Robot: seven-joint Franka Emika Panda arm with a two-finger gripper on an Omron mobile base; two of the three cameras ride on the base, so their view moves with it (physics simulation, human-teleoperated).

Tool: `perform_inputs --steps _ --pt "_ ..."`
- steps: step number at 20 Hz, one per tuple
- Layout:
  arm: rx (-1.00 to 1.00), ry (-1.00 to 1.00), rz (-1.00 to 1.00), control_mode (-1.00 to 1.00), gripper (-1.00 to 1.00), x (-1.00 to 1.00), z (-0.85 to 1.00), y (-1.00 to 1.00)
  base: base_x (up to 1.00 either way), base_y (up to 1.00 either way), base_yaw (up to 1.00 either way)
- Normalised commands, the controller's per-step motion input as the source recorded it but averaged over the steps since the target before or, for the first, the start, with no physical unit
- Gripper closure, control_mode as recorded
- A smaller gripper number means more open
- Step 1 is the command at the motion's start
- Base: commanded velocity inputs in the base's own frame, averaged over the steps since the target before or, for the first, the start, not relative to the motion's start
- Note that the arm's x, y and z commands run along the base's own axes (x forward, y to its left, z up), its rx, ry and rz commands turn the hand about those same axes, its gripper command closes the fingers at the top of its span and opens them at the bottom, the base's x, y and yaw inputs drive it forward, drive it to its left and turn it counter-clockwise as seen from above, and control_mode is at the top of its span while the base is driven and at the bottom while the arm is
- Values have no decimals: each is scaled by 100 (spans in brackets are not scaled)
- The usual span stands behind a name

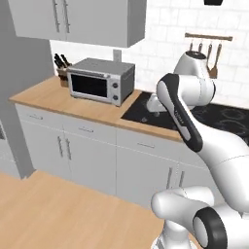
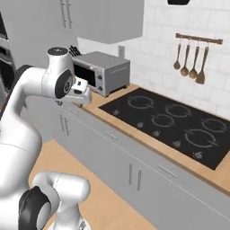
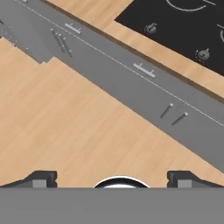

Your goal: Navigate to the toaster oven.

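Note:
The toaster oven (image 1: 99,81) is a silver-grey box with a dark glass door and knobs on its right side. It stands on the wooden counter (image 1: 82,108) to the left of the cooktop, ahead and to my left. From the right base it shows as the toaster oven (image 2: 101,72) just behind my raised arm. My gripper (image 3: 112,179) points down at the wooden floor in front of the cabinets, held in the air short of the counter edge. Its fingers (image 3: 41,178) stand wide apart, open, with nothing between them.
A black cooktop (image 2: 175,121) lies in the counter right of the oven. A knife block (image 1: 62,69) stands behind the oven's left end. Utensils (image 2: 191,58) hang on the tiled wall. Grey base cabinets (image 1: 87,155) run below, upper cabinets (image 1: 78,19) above, and wooden floor (image 1: 53,214) lies in front.

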Motion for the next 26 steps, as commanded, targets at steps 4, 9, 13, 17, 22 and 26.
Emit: perform_inputs --steps 4,9,13,17,22,26 --pt "0 0 0 100 -100 0 0 0 79 65 -43" --pt "0 0 0 100 -100 0 0 0 64 94 -44" --pt "0 0 0 100 -100 0 0 0 57 100 -36" --pt "0 0 0 100 -100 0 0 0 50 100 -32" --pt "0 0 0 100 -100 0 0 0 75 80 -37" --pt "0 0 0 100 -100 0 0 0 80 48 -39"
